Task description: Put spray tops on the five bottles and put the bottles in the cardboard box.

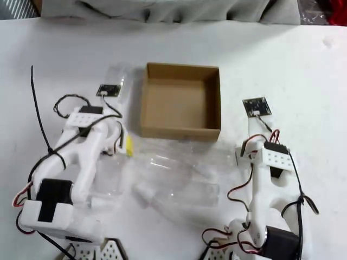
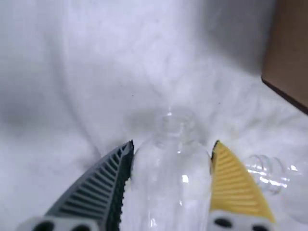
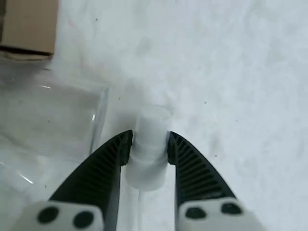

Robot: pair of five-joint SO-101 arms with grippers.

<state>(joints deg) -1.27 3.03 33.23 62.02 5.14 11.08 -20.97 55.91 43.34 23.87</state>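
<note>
Closing in on the pairing step now: the left claw has its grey and yellow fingers pressed against either side of a clear bottle, and the right claw is pinched tight around a white spray top, black fingers touching both flanks. The bottle sits just left of the cardboard box, its long axis running along the claw's own line and its open, uncapped mouth pointing away from the wrist; whether it rests on the table or hangs just above it, I cannot tell. The spray top lies lengthwise between its fingers too, blunt end away from the wrist, and what looks like a thin tube trails back toward the camera. So the call here is alignment: bring mouth and top onto one shared axis, tube end leading into the neck, and hold the bottle firm without crushing its thin wall. Between the arms, the loose bottles lie on their sides in front of the box, none of them inside it yet.
</note>
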